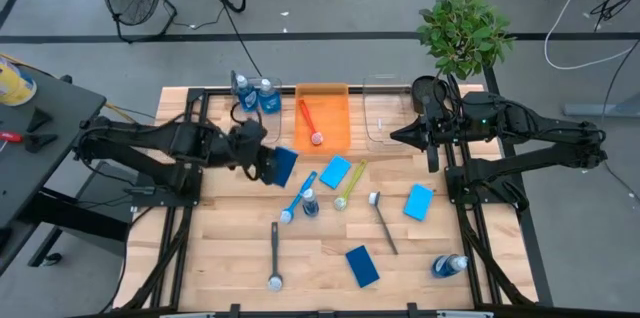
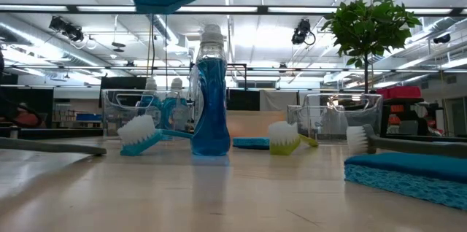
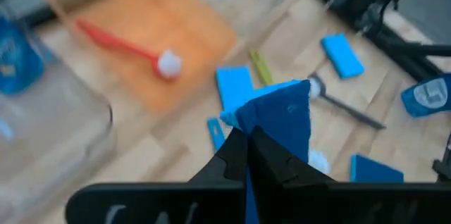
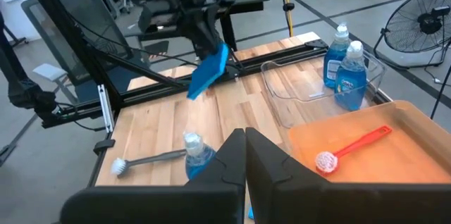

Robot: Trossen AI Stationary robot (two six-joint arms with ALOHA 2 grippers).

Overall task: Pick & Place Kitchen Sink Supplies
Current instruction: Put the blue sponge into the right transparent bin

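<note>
My left gripper point(image 1: 270, 162) hovers over the table's middle left, shut on a flat blue sponge point(image 1: 285, 166), just near the orange bin point(image 1: 335, 106) that holds a red brush point(image 1: 308, 123). My right gripper point(image 1: 394, 138) is shut and holds nothing, beside the right clear bin point(image 1: 385, 108). Other blue sponges point(image 1: 335, 170) point(image 1: 418, 201) point(image 1: 362, 265) lie flat on the wood. One blue-filled bottle point(image 1: 310, 203) stands upright and so does another point(image 1: 450, 265). Blue point(image 1: 298, 196), yellow-green point(image 1: 350, 186) and two grey brushes point(image 1: 383, 220) point(image 1: 275, 256) lie flat. My left gripper pinches the blue sponge between its two fingers point(image 3: 243, 155) at one end point(image 3: 262, 134). The sponge is lifted clear of the table and slants down and away from the fingers, with its free end point(image 4: 197, 89) lowest.
Two blue-filled bottles point(image 1: 255, 93) stand in the left clear bin at the far edge. A green potted plant point(image 1: 462, 33) stands past the far right corner. Bare wood shows along the table's near left part. The arms' dark rails run along both sides.
</note>
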